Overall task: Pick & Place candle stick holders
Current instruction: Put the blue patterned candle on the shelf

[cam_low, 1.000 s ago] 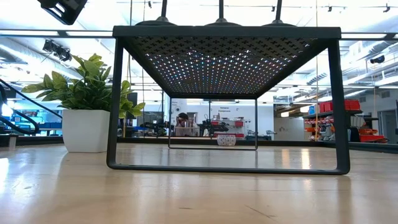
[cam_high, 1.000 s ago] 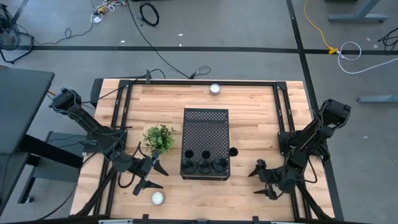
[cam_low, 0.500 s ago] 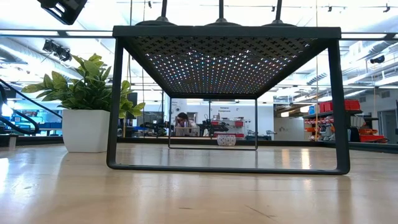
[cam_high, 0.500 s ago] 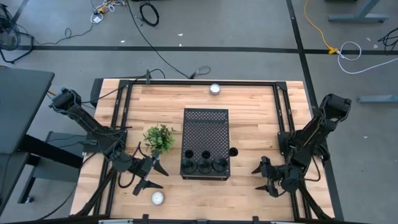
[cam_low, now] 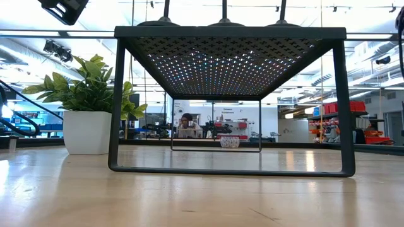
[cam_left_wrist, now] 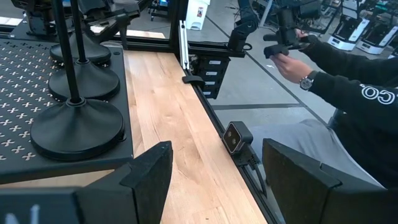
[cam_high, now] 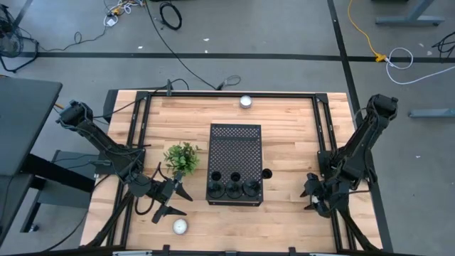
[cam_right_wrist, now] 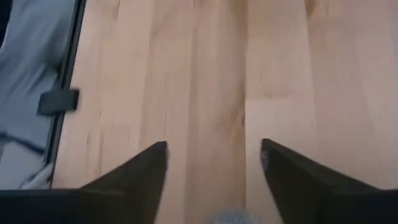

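One wooden table (cam_high: 284, 128), framed by black rails. At its centre, one black perforated stand (cam_high: 235, 142), seen from the low view as a raised platform (cam_low: 230, 47) on four legs with open space beneath.

Three candle stick holders (cam_high: 234, 188) standing upright in a row along the stand's near edge, round bases side by side and close together; the same three (cam_left_wrist: 78, 124) lined up in the left wrist view, thin stems rising from wide bases on the perforated top. From the low view, only three stems (cam_low: 223, 11) poking up above the platform. A fourth dark round shape (cam_high: 267, 173) on the bare wood just beside the stand's right side, apart from the row; cannot tell from above whether a holder or something else.

One potted plant (cam_high: 182, 158) just left of the stand, green leaves in a white pot (cam_low: 87, 131).

Two small white round candles: one (cam_high: 246, 101) near the far edge of the table, one (cam_high: 180, 227) near the front edge, just beside the left gripper.

Left gripper (cam_high: 170, 201) held up at the front left, near the stand's front-left corner, fingers (cam_left_wrist: 149, 177) spread apart with nothing between them. Right gripper (cam_high: 316, 193) at the front right by the side rail, well apart from the stand, pointed down at bare wood, fingers (cam_right_wrist: 140, 168) likewise spread and empty.

Beyond the table edge in the left wrist view, one person in a dark sleeve (cam_left_wrist: 357, 81), hand (cam_left_wrist: 292, 62) raised, watch on the wrist.
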